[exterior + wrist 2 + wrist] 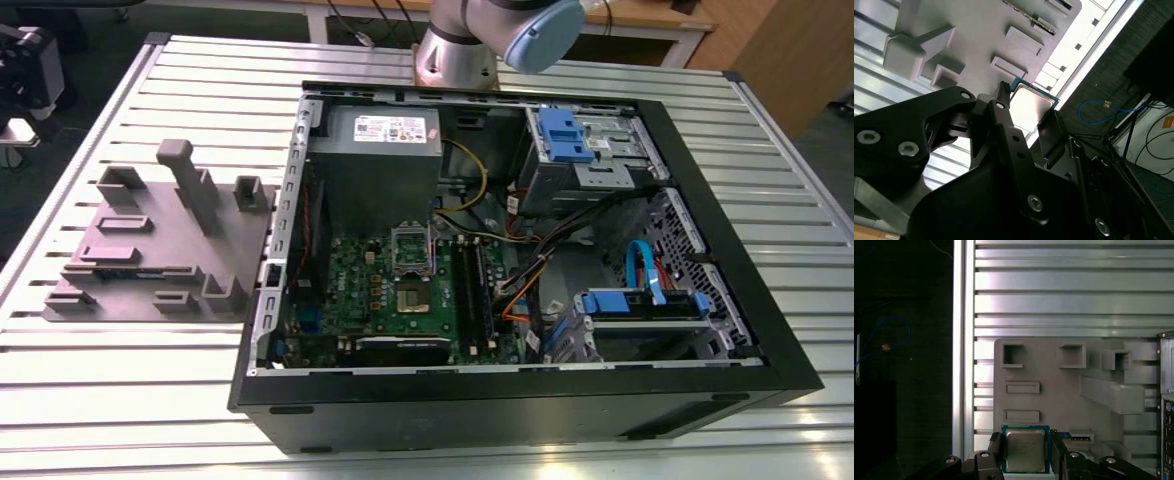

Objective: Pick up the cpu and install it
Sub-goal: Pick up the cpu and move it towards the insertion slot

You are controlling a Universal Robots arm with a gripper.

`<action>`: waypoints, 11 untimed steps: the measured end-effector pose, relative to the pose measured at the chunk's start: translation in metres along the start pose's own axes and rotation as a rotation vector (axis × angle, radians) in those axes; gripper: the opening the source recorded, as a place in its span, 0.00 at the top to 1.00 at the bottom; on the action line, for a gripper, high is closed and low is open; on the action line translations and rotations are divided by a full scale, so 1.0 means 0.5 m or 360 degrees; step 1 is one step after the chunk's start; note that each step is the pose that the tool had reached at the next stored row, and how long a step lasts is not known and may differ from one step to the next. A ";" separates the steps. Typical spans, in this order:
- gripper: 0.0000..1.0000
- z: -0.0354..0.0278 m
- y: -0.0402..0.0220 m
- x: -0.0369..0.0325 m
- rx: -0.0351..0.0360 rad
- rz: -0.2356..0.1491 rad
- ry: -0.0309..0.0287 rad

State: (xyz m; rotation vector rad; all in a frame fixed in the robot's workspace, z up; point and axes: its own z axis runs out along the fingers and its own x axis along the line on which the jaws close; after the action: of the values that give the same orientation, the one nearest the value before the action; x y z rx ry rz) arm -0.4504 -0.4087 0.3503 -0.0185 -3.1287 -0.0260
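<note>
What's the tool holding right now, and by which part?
The tool holds the cpu by two opposite side edges, its shiny top face left uncovered.

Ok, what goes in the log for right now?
claw: shut on cpu | cpu: held above grey block | install: not yet done

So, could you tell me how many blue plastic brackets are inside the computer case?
2: one blue bracket by the far wall of the case, the other nearer the camera. More may be hidden.
</note>
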 end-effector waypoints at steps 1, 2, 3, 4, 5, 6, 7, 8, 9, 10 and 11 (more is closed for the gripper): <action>0.53 -0.001 0.000 0.000 0.0000 0.0000 0.00002; 0.53 -0.001 0.000 0.000 0.0000 0.0000 0.00002; 0.53 -0.002 0.000 0.000 0.0000 0.0000 0.00002; 0.53 -0.004 0.000 0.000 0.0000 0.0000 0.00002; 0.53 -0.004 0.000 0.000 0.0000 0.0000 0.00002; 0.53 -0.005 0.000 0.000 0.0000 0.0000 0.00002; 0.53 -0.005 0.000 0.000 0.0000 0.0000 0.00000; 0.53 -0.006 0.000 0.000 0.0000 0.0000 0.00001; 0.53 -0.007 0.000 0.000 0.0000 0.0000 0.00002; 0.53 -0.007 0.000 0.000 0.0000 0.0000 0.00001; 0.53 -0.008 0.000 0.000 0.0000 0.0000 0.00001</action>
State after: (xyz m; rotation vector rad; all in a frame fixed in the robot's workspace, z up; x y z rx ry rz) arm -0.4504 -0.4087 0.3544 -0.0185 -3.1287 -0.0259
